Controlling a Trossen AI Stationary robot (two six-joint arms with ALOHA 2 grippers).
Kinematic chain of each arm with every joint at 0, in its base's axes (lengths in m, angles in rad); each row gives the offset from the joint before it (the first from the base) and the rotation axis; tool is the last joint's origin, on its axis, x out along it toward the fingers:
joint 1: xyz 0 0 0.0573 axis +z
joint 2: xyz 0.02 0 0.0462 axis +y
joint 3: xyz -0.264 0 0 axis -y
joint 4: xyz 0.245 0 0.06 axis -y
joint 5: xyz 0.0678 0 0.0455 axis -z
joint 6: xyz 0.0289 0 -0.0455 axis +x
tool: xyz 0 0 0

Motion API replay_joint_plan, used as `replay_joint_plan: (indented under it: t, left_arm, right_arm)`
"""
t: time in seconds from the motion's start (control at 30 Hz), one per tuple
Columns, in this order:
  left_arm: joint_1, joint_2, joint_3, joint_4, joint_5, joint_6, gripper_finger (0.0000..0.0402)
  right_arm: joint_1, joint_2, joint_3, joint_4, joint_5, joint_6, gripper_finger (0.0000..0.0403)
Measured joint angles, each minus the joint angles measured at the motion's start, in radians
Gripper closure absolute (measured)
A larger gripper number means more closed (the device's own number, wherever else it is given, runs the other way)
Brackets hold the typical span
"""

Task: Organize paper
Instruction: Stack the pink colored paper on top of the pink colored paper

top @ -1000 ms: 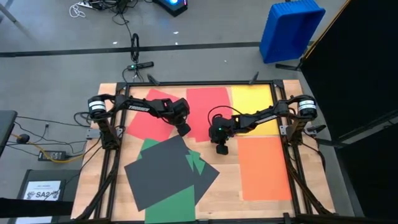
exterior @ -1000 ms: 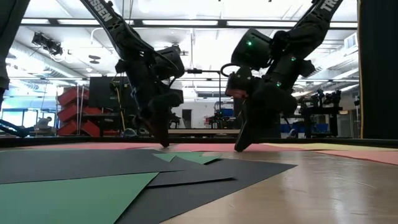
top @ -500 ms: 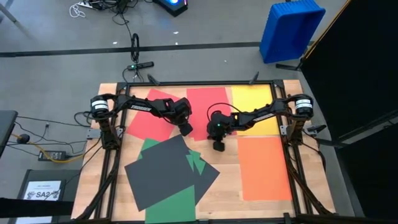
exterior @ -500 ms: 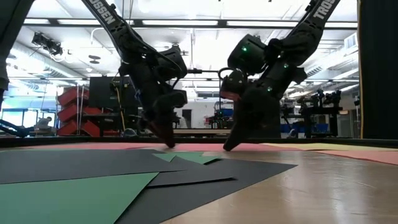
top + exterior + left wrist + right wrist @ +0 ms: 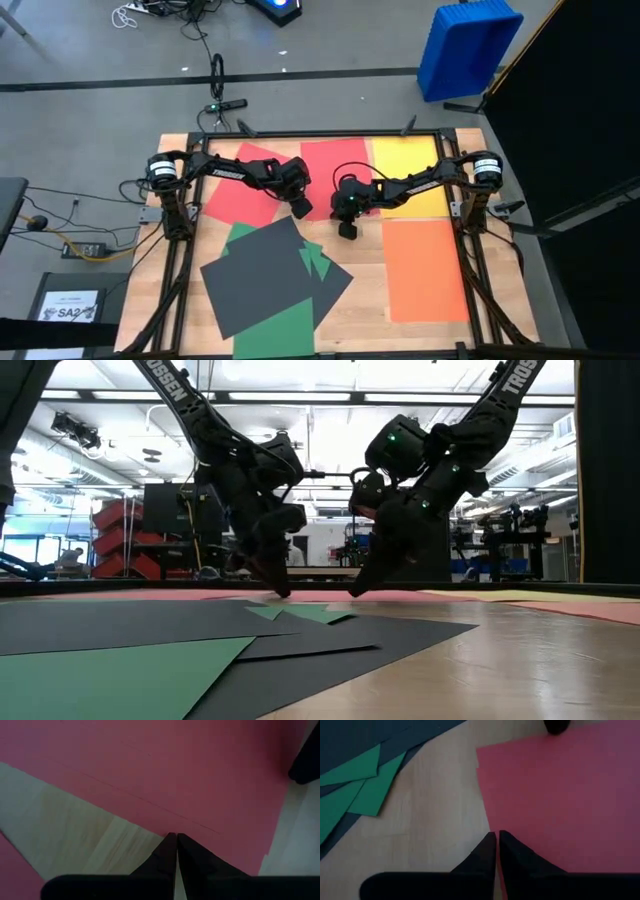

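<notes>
Grippers both closed, empty: left gripper (image 5: 300,209) and right gripper (image 5: 346,229) tips at red paper (image 5: 335,170) near edge.

The right arm's black two-finger gripper (image 5: 346,229), fingers pressed together, now sits higher and farther left in the overhead frame than a second ago, at the lower edge of the flat red paper sheet (image 5: 335,170). The left arm's black gripper (image 5: 300,208) edges slightly right and down, narrowing the gap between the two. In the table-level frame both tips lean toward each other at centre.
</notes>
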Motion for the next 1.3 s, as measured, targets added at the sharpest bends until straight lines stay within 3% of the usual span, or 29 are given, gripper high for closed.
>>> replay_joint_plan:
  t: [0.2,0.53,0.83,1.3]
  left_arm:
    - [0.000,0.000,0.000,-0.002,-0.009,0.004,0.0402]
    - [0.007,-0.112,0.000,-0.031,-0.040,0.035,0.0402]
    - [0.026,-0.109,-0.020,-0.078,-0.109,0.036,0.0402]
    - [0.041,-0.109,-0.095,-0.053,-0.125,-0.003,0.0402]
  right_arm:
    - [-0.001,-0.009,0.000,-0.001,-0.003,-0.010,0.0403]
    - [-0.131,-0.228,-0.020,-0.176,0.050,-0.020,0.0403]
    - [-0.340,-0.202,-0.076,-0.321,0.075,-0.004,0.0403]
    - [-0.390,-0.239,-0.082,-0.382,0.100,-0.027,0.0403]
